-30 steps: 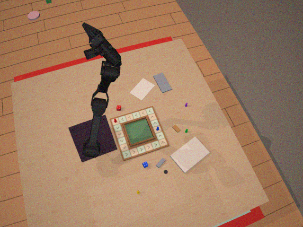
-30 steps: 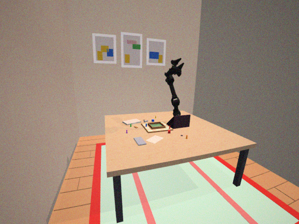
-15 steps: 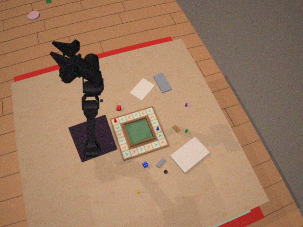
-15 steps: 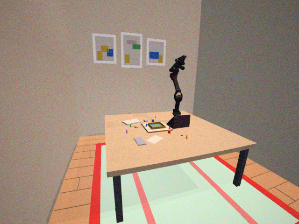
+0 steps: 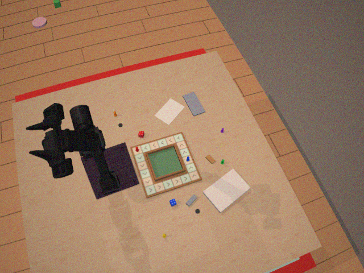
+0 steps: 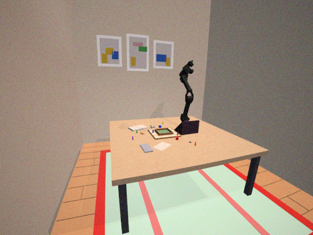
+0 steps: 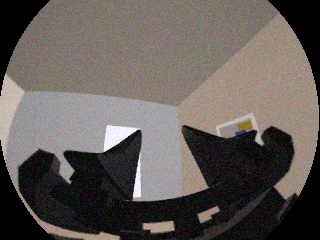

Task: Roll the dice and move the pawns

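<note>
My gripper (image 5: 28, 140) (image 7: 162, 130) is open and empty, raised high above the table over the arm's base. The red die (image 5: 141, 133) (image 6: 177, 138) lies on the table beside the board's corner. The blue die (image 5: 172, 202) (image 6: 160, 126) lies on the table off the board's opposite side. The red pawn (image 5: 136, 149) (image 6: 177, 133) stands on a corner square of the board (image 5: 174, 190). The blue pawn (image 5: 187, 158) (image 6: 152, 131) stands on a square midway along another side. The green-floored tray (image 5: 164, 161) (image 6: 163, 131) in the board's middle is empty.
Orange (image 5: 115, 113), purple (image 5: 222, 130), green (image 5: 222, 161) and yellow (image 5: 164, 235) pawns stand around the board. A white book (image 5: 226, 190), a grey slab (image 5: 193, 103), a white sheet (image 5: 169, 111), small blocks and dark discs lie about. The arm's base stands on a dark block (image 5: 124, 164).
</note>
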### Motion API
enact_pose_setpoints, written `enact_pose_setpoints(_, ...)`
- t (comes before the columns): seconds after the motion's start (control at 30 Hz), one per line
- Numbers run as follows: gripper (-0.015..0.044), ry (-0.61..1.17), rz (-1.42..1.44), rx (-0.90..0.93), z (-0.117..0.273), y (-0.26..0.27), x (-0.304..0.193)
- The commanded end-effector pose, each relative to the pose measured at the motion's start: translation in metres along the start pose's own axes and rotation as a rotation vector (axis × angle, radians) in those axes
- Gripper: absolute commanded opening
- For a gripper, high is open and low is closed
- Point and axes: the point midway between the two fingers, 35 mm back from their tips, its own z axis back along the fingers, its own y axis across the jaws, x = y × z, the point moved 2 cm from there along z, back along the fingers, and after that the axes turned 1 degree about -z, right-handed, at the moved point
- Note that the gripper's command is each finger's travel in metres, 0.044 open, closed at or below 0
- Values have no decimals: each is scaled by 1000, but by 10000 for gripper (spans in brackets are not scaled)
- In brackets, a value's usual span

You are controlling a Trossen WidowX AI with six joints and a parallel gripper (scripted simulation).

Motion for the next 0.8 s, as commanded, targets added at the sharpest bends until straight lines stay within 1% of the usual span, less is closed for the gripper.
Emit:
enact_pose_setpoints(0.0, 275, 14, 9, -129, -10, -60, 10)
enact_pose_setpoints(0.2, 275, 18, 50, -356, -9, -154, 22)
enact_pose_setpoints(0.3, 275, 54, 103, -380, -5, -161, 21)
enact_pose_setpoints(0.37, 275, 81, 140, -440, 1, -183, 23)
enact_pose_setpoints(0.53, 275, 117, 157, -651, 28, -263, 25)
enact_pose_setpoints(0.67, 275, 201, 230, -738, 47, -294, 20)
enact_pose_setpoints(0.77, 275, 234, 230, -853, 73, -332, 17)
